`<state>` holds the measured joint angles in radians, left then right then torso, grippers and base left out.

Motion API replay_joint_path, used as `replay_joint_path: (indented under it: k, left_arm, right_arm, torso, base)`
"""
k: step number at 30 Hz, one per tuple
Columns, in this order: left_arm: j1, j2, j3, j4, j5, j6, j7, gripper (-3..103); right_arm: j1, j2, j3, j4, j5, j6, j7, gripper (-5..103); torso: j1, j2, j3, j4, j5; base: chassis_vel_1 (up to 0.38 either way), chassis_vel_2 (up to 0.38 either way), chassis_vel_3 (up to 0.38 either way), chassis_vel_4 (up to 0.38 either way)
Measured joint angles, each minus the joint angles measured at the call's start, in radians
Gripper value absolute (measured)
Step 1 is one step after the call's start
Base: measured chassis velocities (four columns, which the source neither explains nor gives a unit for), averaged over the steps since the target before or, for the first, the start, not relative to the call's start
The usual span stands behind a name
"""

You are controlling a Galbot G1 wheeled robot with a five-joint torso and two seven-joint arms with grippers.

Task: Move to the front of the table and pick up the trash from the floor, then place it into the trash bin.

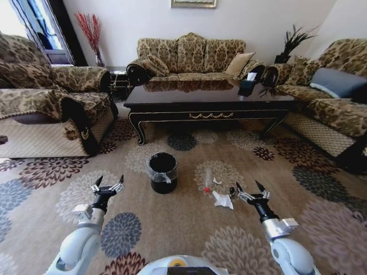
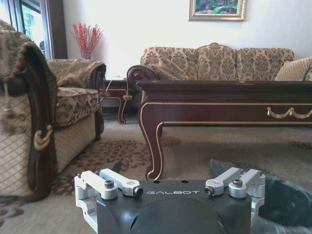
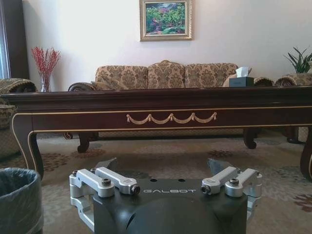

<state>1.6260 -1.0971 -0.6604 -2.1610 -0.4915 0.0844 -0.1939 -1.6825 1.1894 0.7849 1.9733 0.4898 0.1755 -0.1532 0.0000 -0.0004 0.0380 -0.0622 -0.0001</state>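
Head view: trash (image 1: 222, 197) just beside open right gripper (image 1: 249, 187).

Left gripper (image 2: 165, 168) (fingers spread) faces the table (image 2: 219, 100); trash bin (image 2: 285, 202) beside.

left hand (image 1: 109, 184) low, forward, fingers spread | right hand (image 1: 251, 189) likewise

Open carpet (image 1: 189, 229) ahead of both grippers, trash bin (image 1: 163, 172) between, table (image 1: 209, 102) beyond
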Motion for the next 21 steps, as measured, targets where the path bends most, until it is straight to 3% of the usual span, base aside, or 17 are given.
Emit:
replay_joint_path:
  k: [12, 16, 21]
  left_arm:
    - [-0.005, 0.009, 0.017, -0.007, 0.003, 0.013, 0.000, 100]
    - [-0.016, 0.017, 0.034, -0.011, 0.009, 0.026, -0.005, 100]
    - [-0.053, 0.041, 0.084, -0.043, -0.009, 0.083, -0.044, 100]
  right_arm:
    - [-0.009, 0.021, -0.009, 0.011, 0.001, -0.003, 0.011, 100]
    - [-0.011, 0.027, -0.014, 0.016, 0.005, -0.004, 0.012, 100]
    - [-0.007, 0.031, -0.022, 0.007, -0.005, -0.002, 0.020, 100]
  torso:
    - [0.000, 0.000, 0.000, 0.0000, 0.0002]
    - [0.000, 0.000, 0.000, 0.0000, 0.0000]
    - [0.000, 0.000, 0.000, 0.0002, 0.0003]
  base:
    - [-0.203, 0.206, 0.210, -0.198]
    - [-0.021, 0.028, 0.010, -0.017]
    - [0.000, 0.000, 0.000, 0.000]
